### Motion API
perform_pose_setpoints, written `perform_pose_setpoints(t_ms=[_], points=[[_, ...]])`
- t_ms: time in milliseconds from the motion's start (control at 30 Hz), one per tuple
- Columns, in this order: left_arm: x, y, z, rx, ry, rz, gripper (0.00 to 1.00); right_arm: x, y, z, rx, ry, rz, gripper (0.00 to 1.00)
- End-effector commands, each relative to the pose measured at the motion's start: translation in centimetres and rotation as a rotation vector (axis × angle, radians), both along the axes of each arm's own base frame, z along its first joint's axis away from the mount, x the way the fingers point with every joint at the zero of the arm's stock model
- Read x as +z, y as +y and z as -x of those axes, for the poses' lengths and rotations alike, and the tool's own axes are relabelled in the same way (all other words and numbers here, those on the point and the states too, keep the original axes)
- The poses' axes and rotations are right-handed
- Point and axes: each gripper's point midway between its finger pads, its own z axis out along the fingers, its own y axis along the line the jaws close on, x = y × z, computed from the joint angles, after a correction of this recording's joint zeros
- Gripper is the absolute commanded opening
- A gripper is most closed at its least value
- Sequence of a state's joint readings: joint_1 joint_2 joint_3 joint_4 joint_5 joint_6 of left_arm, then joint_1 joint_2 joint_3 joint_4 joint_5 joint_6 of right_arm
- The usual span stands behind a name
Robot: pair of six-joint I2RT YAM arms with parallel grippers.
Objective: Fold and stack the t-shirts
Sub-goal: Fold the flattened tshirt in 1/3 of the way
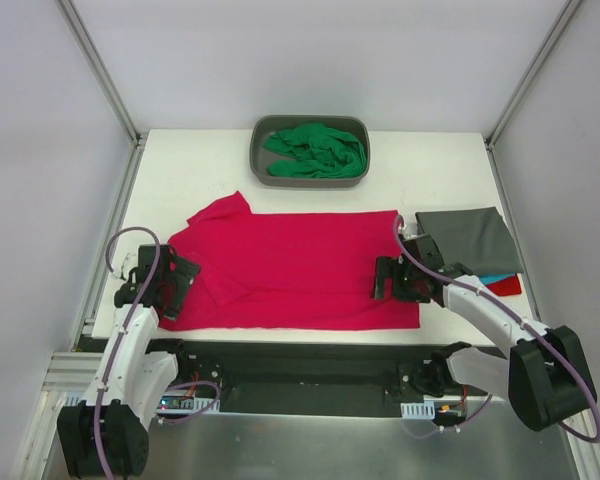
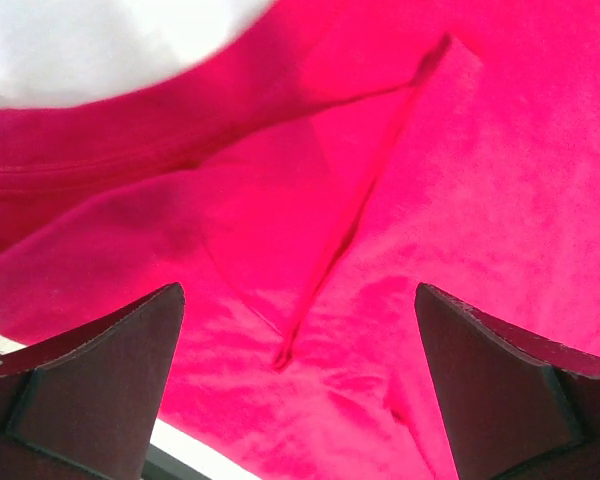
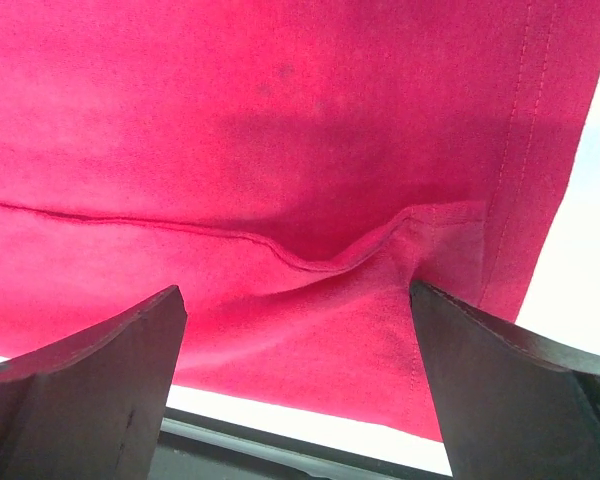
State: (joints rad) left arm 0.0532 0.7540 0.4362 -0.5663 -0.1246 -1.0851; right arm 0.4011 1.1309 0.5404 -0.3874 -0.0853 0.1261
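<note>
- A white table [image 1: 180, 170] filled the middle of the overhead view, with the two arms mounted at its near edge.
- A crimson-pink t-shirt [image 1: 300, 265] lay spread flat across the centre of the table. It lay sideways, with its hem towards the right and one sleeve sticking out at the far left.
- A grey plastic tub [image 1: 256, 150] stood at the far edge of the table, behind the pink shirt and clear of it.
- A dark grey t-shirt [image 1: 470, 238] lay folded at the right side of the table, just beside the pink shirt's right edge.
- A bright green t-shirt [image 1: 315, 150] sat crumpled inside the tub.
- The left gripper [image 1: 185, 283] hung over the pink shirt's left end with its jaws spread wide and nothing between them. Its wrist camera showed pink cloth [image 2: 500, 200] below, with a sleeve folded in over the body.
- The right gripper [image 1: 382, 278] hung over the shirt's near right corner, also spread wide and empty. Its camera showed a small ruck in the fabric [image 3: 280, 100] near the stitched hem. Whether either gripper touched the cloth could not be told.
- A sliver of a teal t-shirt [image 1: 498, 278] and one of a red t-shirt [image 1: 508, 287] peeked out beneath the dark grey one.
</note>
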Motion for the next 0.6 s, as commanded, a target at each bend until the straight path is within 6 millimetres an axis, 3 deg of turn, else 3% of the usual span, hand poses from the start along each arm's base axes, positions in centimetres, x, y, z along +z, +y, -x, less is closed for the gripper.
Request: perform_pose_setpoints(t_ms=[0, 133, 267, 567], points=[[2.9, -2.7, -1.0, -0.199, -0.036, 0.045, 0.99, 0.1, -0.1, 0.1, 0.027, -0.021, 0.007, 0.96], [3.6, -5.2, -0.9, -0.363, -0.042, 0.051, 0.99, -0.5, 0.1, 0.4, 0.038, 0.013, 0.002, 0.96], [2.1, -6.5, 0.4, -0.429, 0.029, 0.059, 0.98, -0.9, 0.1, 0.6, 0.036, 0.03, 0.007, 0.96], [0.0, -7.1, 1.8, -0.464, 0.126, 0.063, 0.54, -1.2, -0.3, 0.7, 0.01, 0.037, 0.019, 0.96]])
